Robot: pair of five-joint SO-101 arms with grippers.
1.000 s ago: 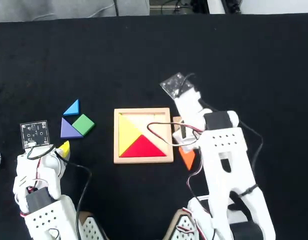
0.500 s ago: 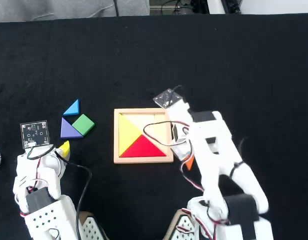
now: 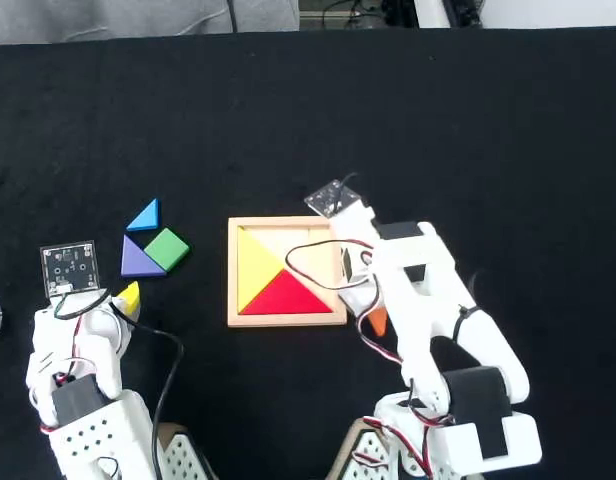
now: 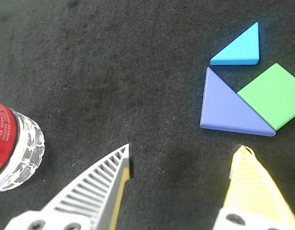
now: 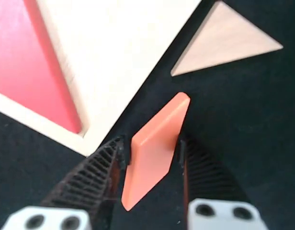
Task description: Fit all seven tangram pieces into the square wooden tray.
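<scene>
From above, your orange piece [image 3: 378,322] is at the tray's [image 3: 286,220] 3 o'clock, just outside it. Your left gripper [image 4: 184,151] gapes wide, holding nothing. Your right gripper [image 5: 150,143] is closing on the orange piece beside the tray's rim.

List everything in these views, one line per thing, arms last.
wooden tray: 1, pale, mid-table
yellow triangle: 1, in tray
red triangle: 1, in tray
blue triangle: 1, left of tray
purple triangle: 1, left of tray
green square: 1, beside purple triangle
orange parallelogram: 1, right of tray
pale triangle: 1, beside tray
jar: 1, red-labelled, far left
table: 1, black
left gripper: 1, open, over table
right gripper: 1, closing on orange parallelogram
</scene>
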